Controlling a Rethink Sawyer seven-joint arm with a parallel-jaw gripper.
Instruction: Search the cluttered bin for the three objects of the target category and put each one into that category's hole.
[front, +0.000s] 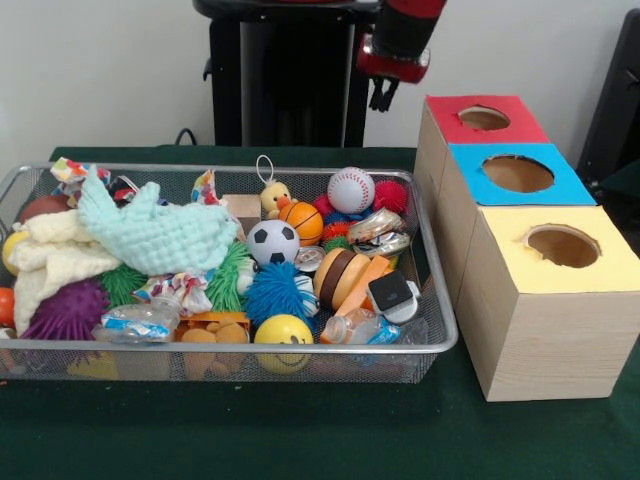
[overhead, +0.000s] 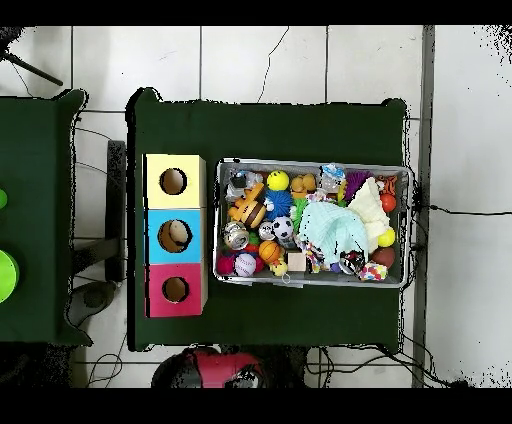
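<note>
- Gripper (front: 381, 96) at top centre of the front view, above the table (front: 300, 430); shut.
- Two bottles (front: 140, 321) (front: 362, 328) lie along the basket's (front: 440, 345) lower edge.

A soccer ball (front: 272, 241), baseball (front: 351, 189) and mint cloth (front: 155, 233) lie among piled toys
</note>
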